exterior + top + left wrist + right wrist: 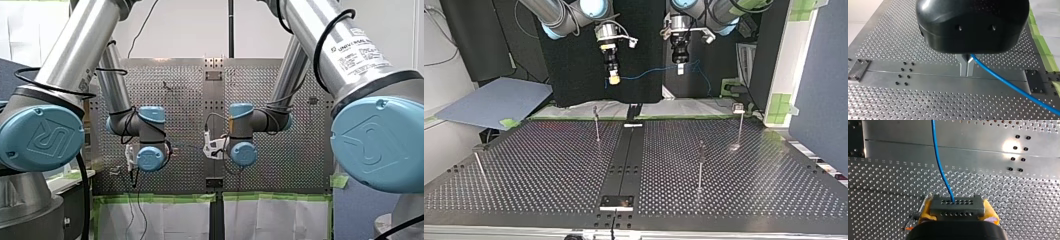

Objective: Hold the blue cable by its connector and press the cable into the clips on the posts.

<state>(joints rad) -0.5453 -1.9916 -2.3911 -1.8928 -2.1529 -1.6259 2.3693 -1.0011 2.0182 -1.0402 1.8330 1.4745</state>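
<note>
Blue cable (649, 74): strung in the air between the two sets of jaws, at 12 o'clock of the bench (549, 170) in the top view and well above the posts; a loose tail droops past the left jaws toward 5 o'clock
Connector (956, 205): grey block clenched between the yellow pads (925, 211) of the right jaws
Left jaws: metal fingers (963, 67) pinched together on the cable further along
Posts: four thin uprights, seen from the bench's centre in the top view at 11 (596, 125), 2 (739, 125), 3 (700, 167) and 9 o'clock (480, 170)
Step in hand: judged as carrying; no part of the cable sits in a clip yet
Next move: likely lower the span, kept taut, onto a post's top and press it in
Hard to make out: the clips are too small to read; the front view hides both jaws behind the wrists; the cable's far end is cut off
</note>
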